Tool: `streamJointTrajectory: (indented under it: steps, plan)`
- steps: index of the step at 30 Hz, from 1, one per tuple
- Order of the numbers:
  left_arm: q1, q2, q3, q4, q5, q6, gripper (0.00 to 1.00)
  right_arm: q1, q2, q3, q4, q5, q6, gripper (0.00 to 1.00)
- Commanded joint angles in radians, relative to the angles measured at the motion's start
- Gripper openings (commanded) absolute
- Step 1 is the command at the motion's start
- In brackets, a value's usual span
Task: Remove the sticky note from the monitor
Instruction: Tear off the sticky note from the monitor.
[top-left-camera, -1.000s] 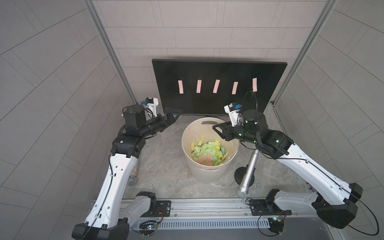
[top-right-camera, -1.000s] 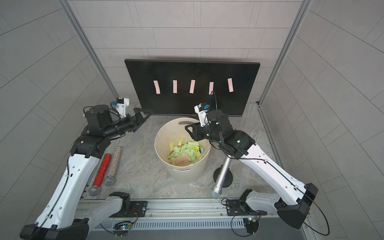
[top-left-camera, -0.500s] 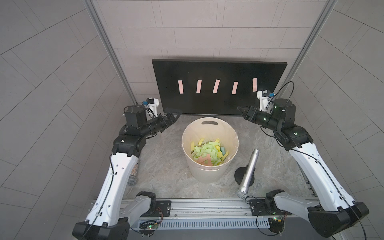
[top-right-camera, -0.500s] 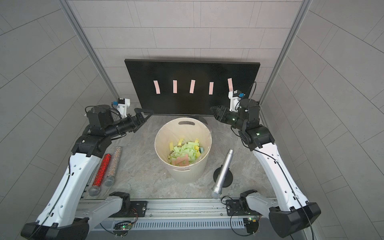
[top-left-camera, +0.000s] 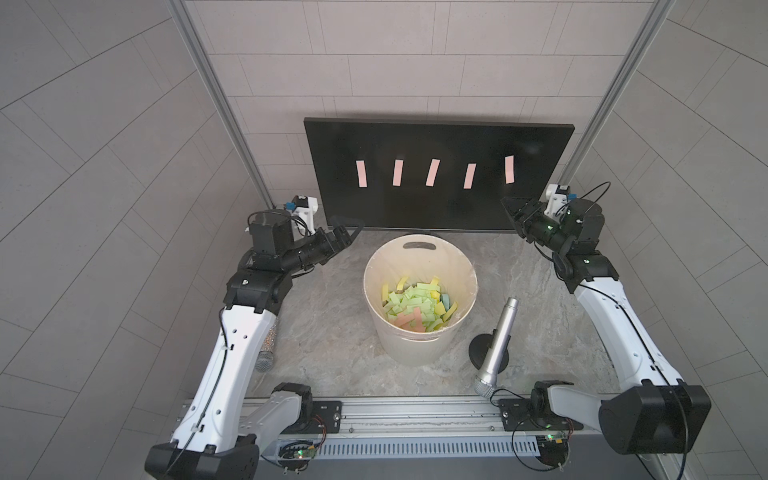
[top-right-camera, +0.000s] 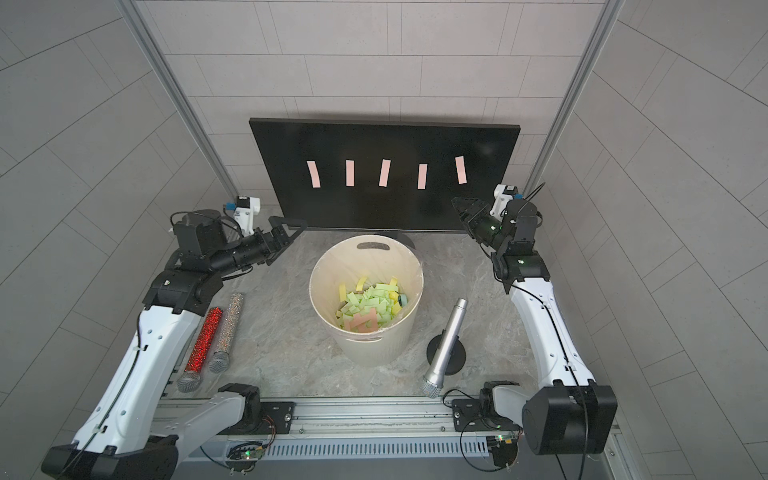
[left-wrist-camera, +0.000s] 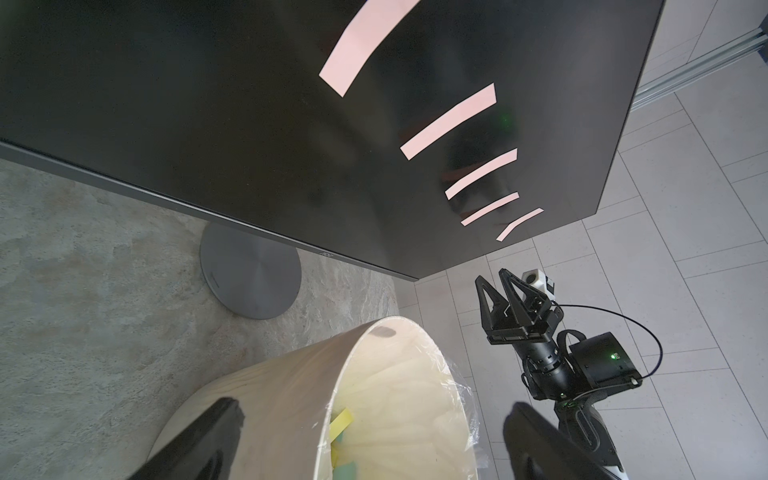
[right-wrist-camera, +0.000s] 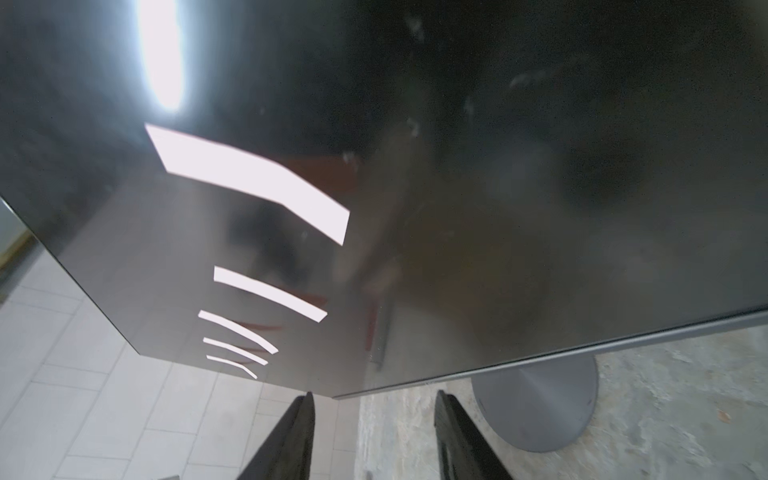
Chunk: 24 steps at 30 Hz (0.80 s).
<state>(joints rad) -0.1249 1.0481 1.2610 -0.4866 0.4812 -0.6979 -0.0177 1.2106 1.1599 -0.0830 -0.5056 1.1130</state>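
The monitor (top-left-camera: 436, 137) stands at the back of the table (top-left-camera: 332, 316). Five pink notes (top-left-camera: 432, 172) are stuck in a row across its dark screen. In front of it sits a bucket (top-left-camera: 415, 349) with lots of green, yellow and pink notes inside, so it looks like part of the job is done. The right gripper (left-wrist-camera: 493, 277) is by the lower right corner of the monitor, below the nearest note (top-left-camera: 510, 169). Its jaws are partly apart and hold nothing. The left gripper (top-left-camera: 348, 226) is near the lower left corner, jaws spread wide and empty too. No note is being touched. I think the next job is to pinch the nearest note, peel it off and drop it in the bucket. Four more would be left after that.
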Motion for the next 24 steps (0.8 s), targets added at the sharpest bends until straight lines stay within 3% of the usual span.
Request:
streamJointTrajectory:
  steps: [1,24]
  plan:
    - [-0.006,-0.007,-0.009,-0.003,-0.004,0.026,1.0,-0.018,0.019,-0.001,0.145,-0.014,0.104,0.5]
    - [-0.005,-0.004,-0.005,-0.005,-0.006,0.035,1.0,-0.025,0.154,0.074,0.321,0.008,0.203,0.51]
